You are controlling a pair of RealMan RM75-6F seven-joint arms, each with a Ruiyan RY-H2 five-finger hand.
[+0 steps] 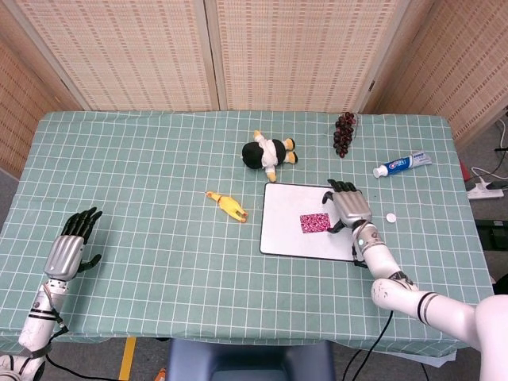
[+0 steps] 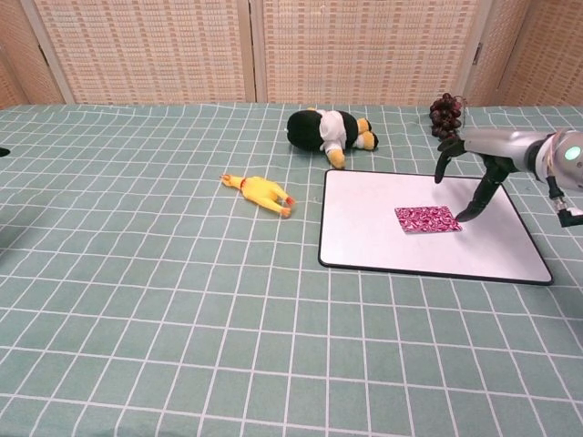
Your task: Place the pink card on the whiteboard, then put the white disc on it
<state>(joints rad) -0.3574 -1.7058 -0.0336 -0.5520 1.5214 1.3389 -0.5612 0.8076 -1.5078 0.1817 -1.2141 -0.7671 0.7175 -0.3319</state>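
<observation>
The pink patterned card [image 1: 315, 222] [image 2: 428, 219] lies flat on the whiteboard [image 1: 282, 218] [image 2: 364, 228], at the board's middle. My right hand [image 1: 349, 210] [image 2: 474, 168] hovers just right of the card over the board's far right part, fingers apart and pointing down, holding nothing. The small white disc [image 1: 390, 217] sits on the tablecloth just right of the board; the chest view does not show it. My left hand [image 1: 70, 246] rests at the table's front left with its fingers stretched out and empty.
A black-and-white plush toy [image 1: 268, 151] [image 2: 330, 129] lies behind the board. A yellow rubber chicken [image 1: 226, 205] [image 2: 260, 192] lies to the board's left. Dark grapes [image 1: 344, 132] [image 2: 446, 114] and a toothpaste tube [image 1: 402, 164] are at the far right.
</observation>
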